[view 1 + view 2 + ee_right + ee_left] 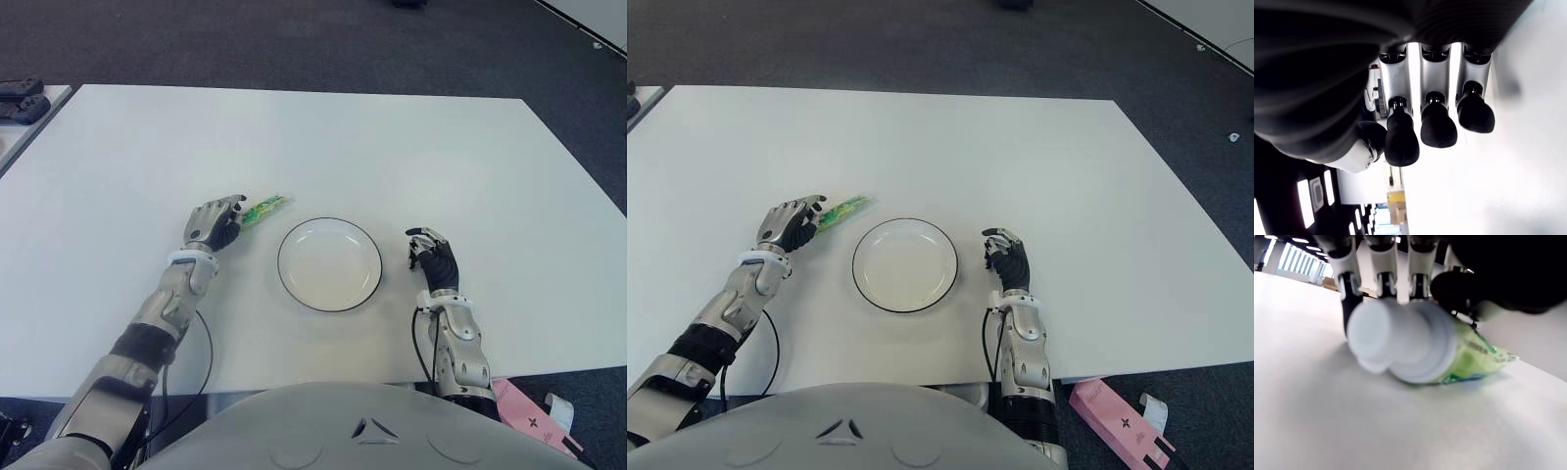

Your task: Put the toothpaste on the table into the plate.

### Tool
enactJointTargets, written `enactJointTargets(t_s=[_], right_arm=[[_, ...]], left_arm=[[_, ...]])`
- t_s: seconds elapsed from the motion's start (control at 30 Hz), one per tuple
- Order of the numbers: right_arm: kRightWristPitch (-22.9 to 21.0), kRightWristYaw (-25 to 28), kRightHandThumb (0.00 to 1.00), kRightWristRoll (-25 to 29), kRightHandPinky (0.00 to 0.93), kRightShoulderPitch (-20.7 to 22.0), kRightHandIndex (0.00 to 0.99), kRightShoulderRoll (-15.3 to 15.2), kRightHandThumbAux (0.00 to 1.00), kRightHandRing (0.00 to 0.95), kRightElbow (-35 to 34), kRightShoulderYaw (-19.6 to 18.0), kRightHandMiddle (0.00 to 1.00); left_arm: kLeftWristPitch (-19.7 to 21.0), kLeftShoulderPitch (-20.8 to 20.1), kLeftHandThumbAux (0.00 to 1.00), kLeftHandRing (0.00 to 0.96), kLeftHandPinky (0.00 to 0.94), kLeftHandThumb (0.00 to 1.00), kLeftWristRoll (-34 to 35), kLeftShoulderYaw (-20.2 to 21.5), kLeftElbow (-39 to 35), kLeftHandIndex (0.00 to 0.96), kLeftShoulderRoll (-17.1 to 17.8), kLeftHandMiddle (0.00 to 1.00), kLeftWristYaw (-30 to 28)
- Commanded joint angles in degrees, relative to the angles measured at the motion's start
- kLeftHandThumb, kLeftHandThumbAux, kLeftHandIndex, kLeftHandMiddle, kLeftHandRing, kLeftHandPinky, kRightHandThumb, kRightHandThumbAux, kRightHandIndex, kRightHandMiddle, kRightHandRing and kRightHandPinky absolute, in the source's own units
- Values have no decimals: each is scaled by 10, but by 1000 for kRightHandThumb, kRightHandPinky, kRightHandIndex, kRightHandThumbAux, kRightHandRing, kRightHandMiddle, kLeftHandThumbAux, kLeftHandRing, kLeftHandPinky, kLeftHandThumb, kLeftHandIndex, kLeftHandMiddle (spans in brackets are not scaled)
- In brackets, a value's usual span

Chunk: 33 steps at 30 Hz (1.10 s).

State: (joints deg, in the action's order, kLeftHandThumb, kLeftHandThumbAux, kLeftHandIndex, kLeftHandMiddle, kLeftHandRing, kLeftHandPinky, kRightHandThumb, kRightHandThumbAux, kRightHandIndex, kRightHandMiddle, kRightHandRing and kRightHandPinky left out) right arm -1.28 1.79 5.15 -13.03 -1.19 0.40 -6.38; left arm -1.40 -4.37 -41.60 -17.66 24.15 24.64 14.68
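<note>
My left hand (215,224) is on the table (441,147), just left of the plate (330,264), with its fingers (1386,281) curled over the cap end of the toothpaste (265,208). In my left wrist view the white cap (1381,342) sits right under my fingertips and the green tube lies flat on the table beneath them, so I am closed around it but it is not lifted. The tube's flat end sticks out to the far right of my hand, pointing toward the far left rim of the plate without touching it. The plate holds nothing.

My right hand (434,258) shows just right of the plate, near its right rim. Its fingers (1437,125) hang loosely bent with nothing between them and the thumb.

The toothpaste is on the table, left of the plate, in my left hand's grasp.
</note>
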Motion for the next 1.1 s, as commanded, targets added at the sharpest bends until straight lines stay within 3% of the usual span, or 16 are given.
enactJointTargets(t_s=[0.03, 0.33, 0.57, 0.73, 1.1], right_arm=[[-23, -2, 700, 4, 775, -12, 437, 0, 727, 781, 19, -4, 787], [-22, 0, 700, -1, 775, -9, 437, -2, 727, 780, 21, -2, 788], [-21, 1, 699, 0, 771, -7, 437, -1, 727, 779, 22, -1, 788], [-18, 0, 699, -1, 774, -7, 437, 1, 727, 780, 24, 0, 788], [-26, -8, 700, -1, 775, -3, 437, 7, 727, 780, 24, 0, 788]], left_arm=[[6, 45, 369, 449, 490, 901, 5, -32, 37, 253, 0, 350, -50], [-3, 38, 351, 455, 491, 894, -3, -51, 27, 256, 37, 355, -86], [-18, 38, 343, 388, 363, 842, 11, -54, -5, 198, 75, 331, -153], [-36, 10, 346, 277, 278, 759, 34, -51, -39, 114, 122, 247, -248], [-52, -22, 347, 139, 178, 564, 58, -26, -55, 42, 164, 129, -308]])
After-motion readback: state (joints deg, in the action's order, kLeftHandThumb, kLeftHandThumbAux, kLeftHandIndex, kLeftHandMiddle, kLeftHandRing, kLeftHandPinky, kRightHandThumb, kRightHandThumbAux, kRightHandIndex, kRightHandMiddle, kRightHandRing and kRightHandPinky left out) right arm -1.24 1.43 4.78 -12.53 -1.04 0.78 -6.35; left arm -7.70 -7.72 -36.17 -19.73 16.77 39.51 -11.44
